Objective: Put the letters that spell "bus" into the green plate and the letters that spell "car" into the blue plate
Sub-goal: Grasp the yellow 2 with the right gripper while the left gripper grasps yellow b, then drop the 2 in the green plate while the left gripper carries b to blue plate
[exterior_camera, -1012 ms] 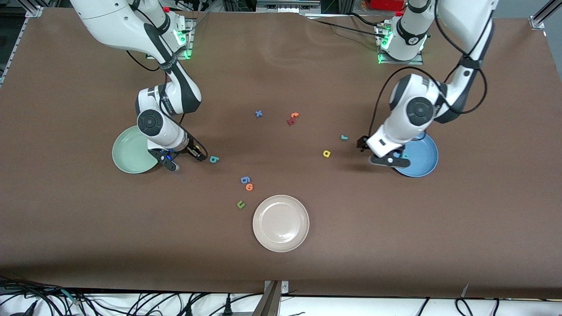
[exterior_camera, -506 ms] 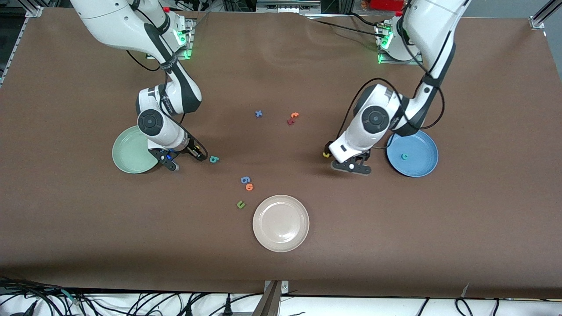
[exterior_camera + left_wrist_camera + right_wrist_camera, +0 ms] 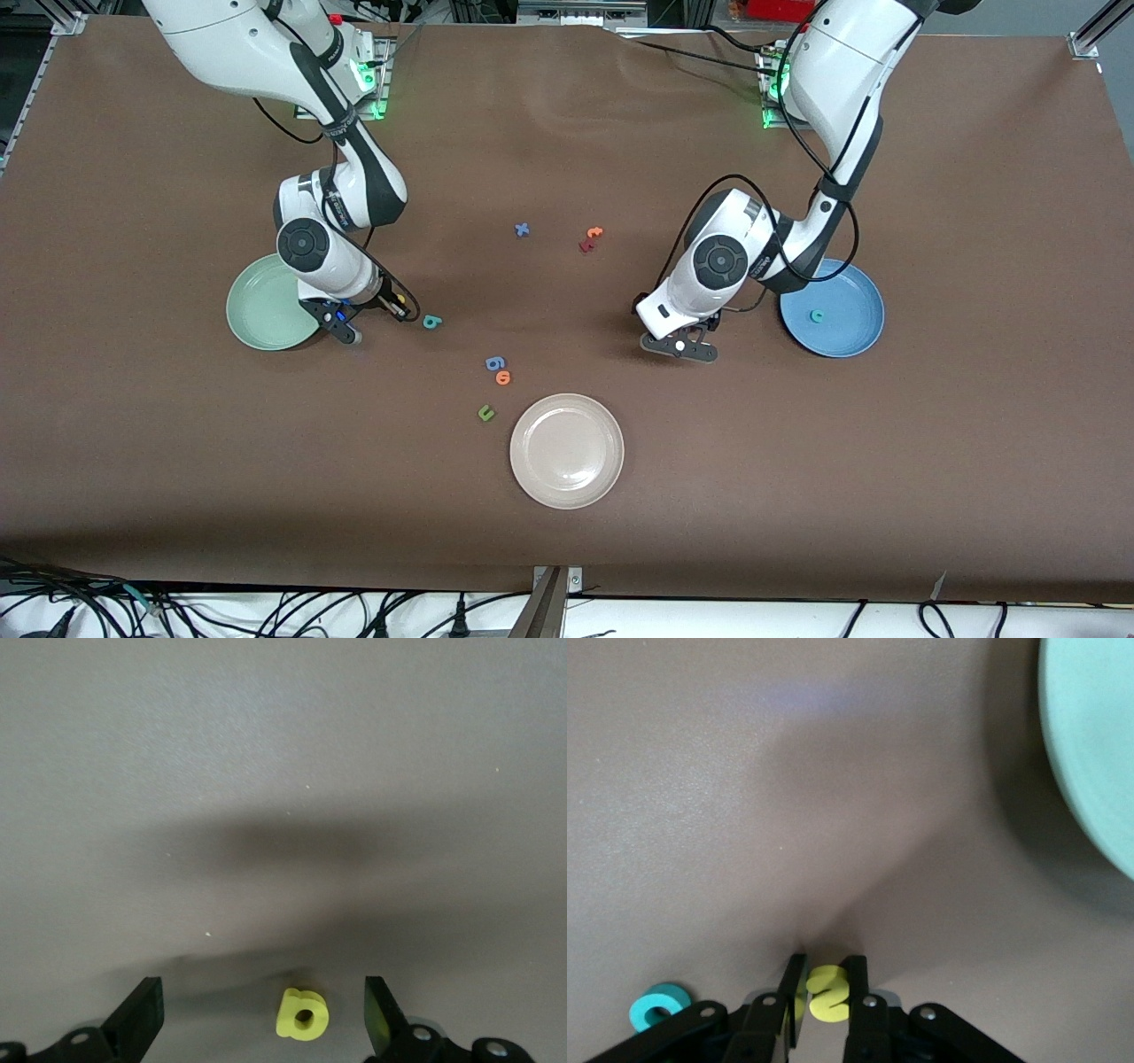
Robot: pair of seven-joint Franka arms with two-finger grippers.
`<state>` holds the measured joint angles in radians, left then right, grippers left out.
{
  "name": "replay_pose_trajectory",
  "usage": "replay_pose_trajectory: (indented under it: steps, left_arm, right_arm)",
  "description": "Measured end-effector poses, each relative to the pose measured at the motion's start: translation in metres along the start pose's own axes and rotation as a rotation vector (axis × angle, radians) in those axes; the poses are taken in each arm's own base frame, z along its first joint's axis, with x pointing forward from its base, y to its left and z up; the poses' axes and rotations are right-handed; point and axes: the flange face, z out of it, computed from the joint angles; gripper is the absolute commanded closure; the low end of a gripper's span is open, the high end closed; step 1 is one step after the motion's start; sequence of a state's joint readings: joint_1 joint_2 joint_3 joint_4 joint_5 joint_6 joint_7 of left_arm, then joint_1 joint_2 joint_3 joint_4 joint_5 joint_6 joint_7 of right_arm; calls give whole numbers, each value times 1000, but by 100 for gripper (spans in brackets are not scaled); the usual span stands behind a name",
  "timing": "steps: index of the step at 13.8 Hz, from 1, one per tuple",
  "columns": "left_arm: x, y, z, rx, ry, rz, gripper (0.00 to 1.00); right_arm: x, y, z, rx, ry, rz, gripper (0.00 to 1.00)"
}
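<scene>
My right gripper (image 3: 397,306) is low at the table between the green plate (image 3: 261,306) and the teal "b" (image 3: 431,322). In the right wrist view its fingers (image 3: 824,979) are shut on the yellow "s" (image 3: 828,993), with the teal "b" (image 3: 657,1007) beside it and the green plate's rim (image 3: 1094,744) close by. My left gripper (image 3: 261,1014) stands open with the yellow "a" (image 3: 302,1014) lying on the table between its fingers. In the front view that gripper (image 3: 654,317) hides the "a". The teal "c" (image 3: 817,315) lies in the blue plate (image 3: 842,332). The "r" is hidden.
A beige-white plate (image 3: 567,451) sits nearest the front camera. A blue "6"-like letter (image 3: 495,362), an orange "o" (image 3: 503,377) and a green "u" (image 3: 485,412) lie beside it. A blue "x" (image 3: 522,229) and orange and dark red letters (image 3: 591,237) lie mid-table.
The left arm swung from over the blue plate toward the table's middle and came down around the yellow "a". The right gripper closed on the yellow "s".
</scene>
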<state>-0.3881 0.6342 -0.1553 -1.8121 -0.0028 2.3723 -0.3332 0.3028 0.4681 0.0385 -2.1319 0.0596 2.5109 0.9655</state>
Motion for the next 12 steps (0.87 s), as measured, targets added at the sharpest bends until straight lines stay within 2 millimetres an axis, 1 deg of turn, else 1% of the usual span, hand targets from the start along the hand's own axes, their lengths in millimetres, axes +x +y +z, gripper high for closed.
replay_pose_trajectory:
  steps: [1,3,4,6,7,8,9,10,12]
  left_arm:
    - [-2,4,1,1,-2,4,4]
    - [-5,10,4,4,-8,7,9]
    - [-6,13,5,5,-11,5,11]
    - [-8,14,9,9,-22,-2,11]
    - [-9,15,11,11,-27,-4,11]
    - [-10,17,12,12,-29,-4,11]
    - [-11,18,13,12,-31,-3,12]
    - [-11,19,14,12,-31,-3,16]
    - [-11,19,14,14,-34,-9,27]
  right_arm:
    - [0,0,0,-1,0,0,98]
    - [0,-1,-3,-12,-9,-2,98]
    - [2,-3,-9,-28,-21,-5,98]
    - [11,-7,-33,-71,-51,-26,98]
    - [21,-4,-48,-94,-66,-43,98]
    - [35,2,-61,-111,-76,-66,98]
    - [50,12,-71,-120,-81,-92,98]
    - [67,25,-77,-126,-83,-122,98]
    - [96,52,-78,-138,-91,-183,98]
